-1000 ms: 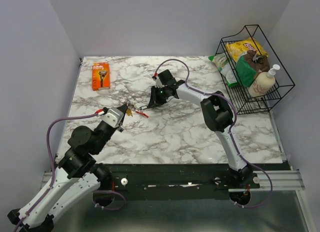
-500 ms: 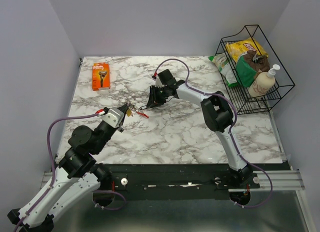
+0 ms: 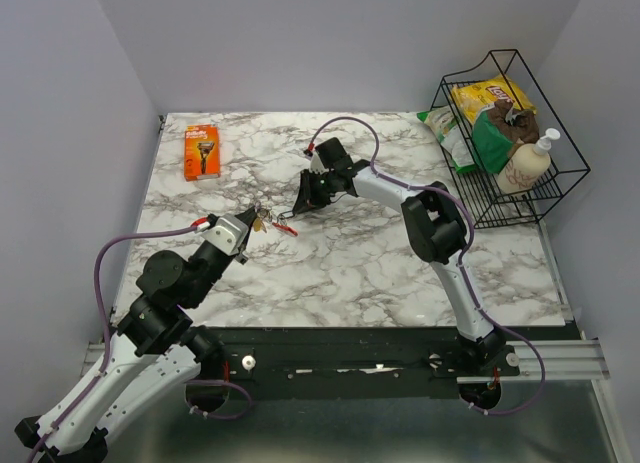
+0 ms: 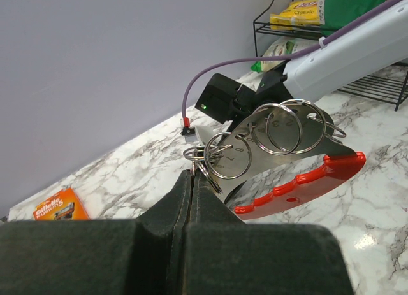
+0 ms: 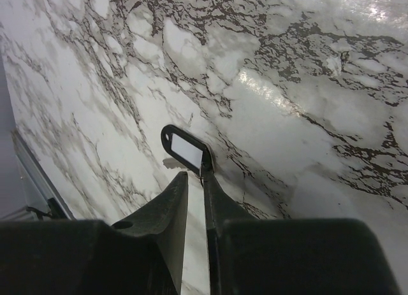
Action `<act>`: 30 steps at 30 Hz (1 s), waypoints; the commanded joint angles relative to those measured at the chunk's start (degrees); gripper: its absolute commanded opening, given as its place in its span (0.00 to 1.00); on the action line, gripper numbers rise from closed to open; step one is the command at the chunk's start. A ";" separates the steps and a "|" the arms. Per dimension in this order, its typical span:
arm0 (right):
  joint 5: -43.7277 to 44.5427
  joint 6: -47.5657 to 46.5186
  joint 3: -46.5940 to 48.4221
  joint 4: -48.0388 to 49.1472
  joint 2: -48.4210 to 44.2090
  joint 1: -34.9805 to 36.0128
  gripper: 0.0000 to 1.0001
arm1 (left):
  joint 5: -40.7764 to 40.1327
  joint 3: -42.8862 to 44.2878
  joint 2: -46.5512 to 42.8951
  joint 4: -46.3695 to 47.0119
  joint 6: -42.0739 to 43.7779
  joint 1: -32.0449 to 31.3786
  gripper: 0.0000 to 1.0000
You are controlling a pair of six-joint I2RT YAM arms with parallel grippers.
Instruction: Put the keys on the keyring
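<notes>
Okay, left claw (image 4: 191,178) is pinched fully closed on the keys (image 4: 280,132) by their rings (red tag sticking out front), above the counter (image 5: 306,104). Right claw (image 5: 194,174) is a slit apart with the keyring (image 5: 180,144) end-on at its tips; can't tell if it's gripped.

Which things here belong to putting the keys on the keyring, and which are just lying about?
Job: keys, held in the left gripper; keyring, by the right gripper.
Lying about: razor pack; wire basket; chips bag; pump bottle.
</notes>
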 commanded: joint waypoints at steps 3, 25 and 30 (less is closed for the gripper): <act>-1.29 0.39 -1.13 1.33 0.37 0.47 0.24 | 0.74 0.41 -0.63 0.59 -0.08 0.30 0.00; 0.65 -0.67 -0.34 0.01 1.16 0.99 0.03 | 1.01 0.94 -1.16 -0.37 -0.08 0.30 0.00; 0.03 -2.07 -0.86 0.28 0.02 1.17 0.00 | 0.92 1.03 -1.42 -0.90 -0.08 0.21 0.00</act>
